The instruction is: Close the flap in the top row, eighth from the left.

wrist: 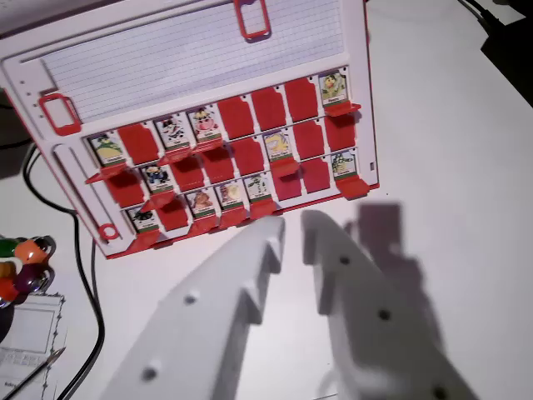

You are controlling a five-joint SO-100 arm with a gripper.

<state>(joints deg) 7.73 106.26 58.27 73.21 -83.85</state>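
White gripper (293,237) hovers over the bench, jaws apart and empty. Target flap (334,87) stands upright, top-right of red game board (200,50); probably light, stiff, hinged plastic: push its top edge.

White tabletop (450,125) underneath it all, brightly lit. Lying flat on it, a red-and-white game board (204,125), tilted slightly in the wrist view. Along the wrist view's left, a black cable (83,275) snaking across the surface. Bottom left corner, a printed sheet (29,337) and a cluster of colourful objects (23,265), too cropped to identify.
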